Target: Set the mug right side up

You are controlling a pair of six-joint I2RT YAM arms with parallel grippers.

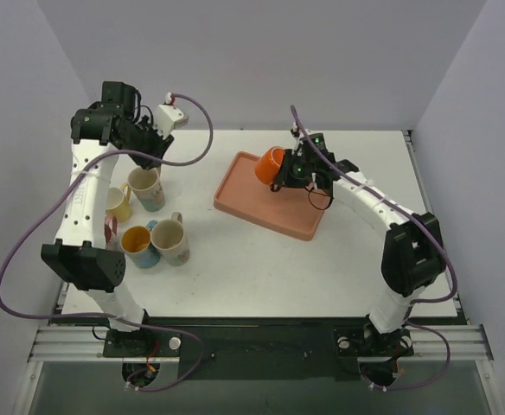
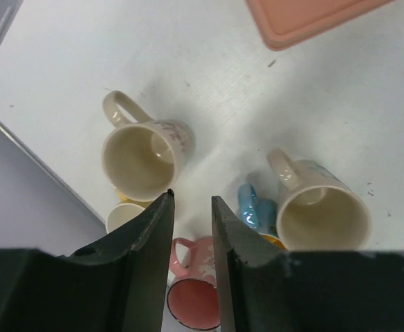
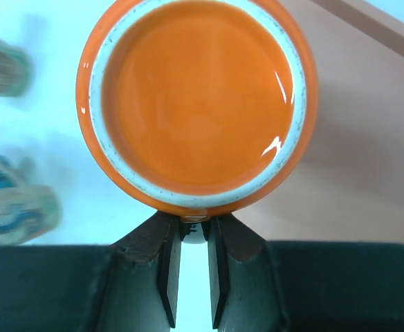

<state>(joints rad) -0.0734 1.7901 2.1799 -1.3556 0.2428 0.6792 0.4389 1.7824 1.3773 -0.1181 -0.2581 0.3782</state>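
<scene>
The orange mug [image 1: 270, 164] hangs tilted on its side above the left corner of the salmon tray [image 1: 270, 212]. My right gripper [image 1: 297, 169] is shut on its handle. The right wrist view shows the mug's round orange base [image 3: 196, 97] with a pale ring facing the camera. There my right gripper [image 3: 195, 232] pinches the handle just below that base, with the tray [image 3: 368, 138] behind. My left gripper [image 1: 153, 143] hovers over the group of mugs at the left. In its wrist view my left gripper [image 2: 191, 200] has its jaws apart with nothing between them.
Several upright mugs stand at the left: a cream one [image 1: 147, 188], a yellow one [image 1: 118, 203], a pink one [image 1: 111, 229], a blue one [image 1: 138, 244] and another cream one [image 1: 170, 239]. Below the left wrist are two cream mugs [image 2: 143, 153] [image 2: 323, 214] and the pink mug [image 2: 195, 297].
</scene>
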